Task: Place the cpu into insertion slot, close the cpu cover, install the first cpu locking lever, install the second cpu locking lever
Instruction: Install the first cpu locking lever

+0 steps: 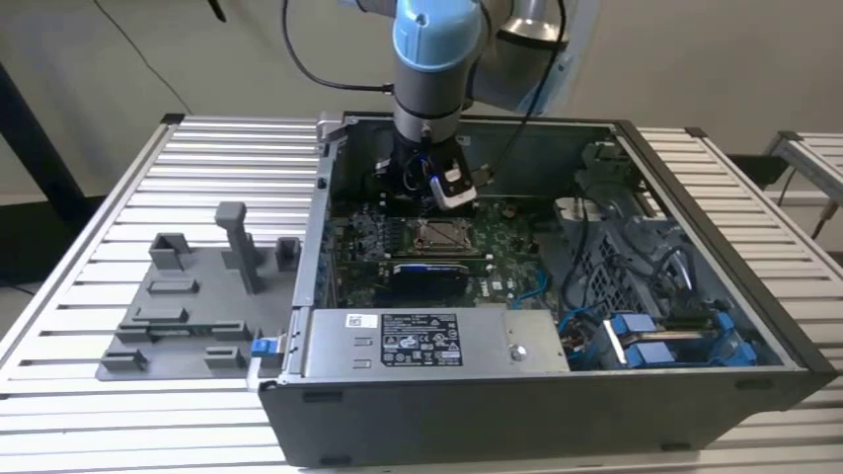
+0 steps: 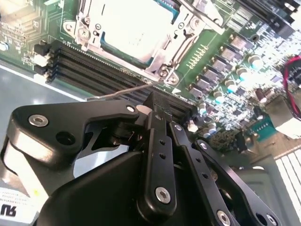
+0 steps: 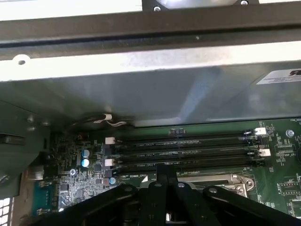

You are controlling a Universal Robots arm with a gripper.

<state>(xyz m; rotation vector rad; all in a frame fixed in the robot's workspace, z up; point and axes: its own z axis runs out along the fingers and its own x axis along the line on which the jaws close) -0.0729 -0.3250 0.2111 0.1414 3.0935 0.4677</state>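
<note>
Cpu point(image 2: 129, 26) sits in the insertion slot point(image 1: 440, 235) on the green circuit board point(image 2: 221, 37), inside the open computer case point(image 1: 527, 395) on the desk point(image 1: 197, 168). Silvery top faces up. Cpu cover point(image 2: 96, 26) lies down over it, framing the chip.

Handling, judged: the cpu is light, flat, stiff and fragile underneath, so hold it by the edges only. The cover is thin stiff sheet metal on a hinge. The locking lever point(image 2: 117, 92) is thin springy wire, likely slippery; best taken at its free end. It sticks out from the slot's corner across the memory slots point(image 3: 183, 150).

Gripper point(image 2: 157, 107): fingers pressed together, nothing seen between them. The tip hovers just beside the lever, near the slot's corner; contact unclear. In the exterior view the gripper point(image 1: 445, 188) hangs above the slot.
</note>
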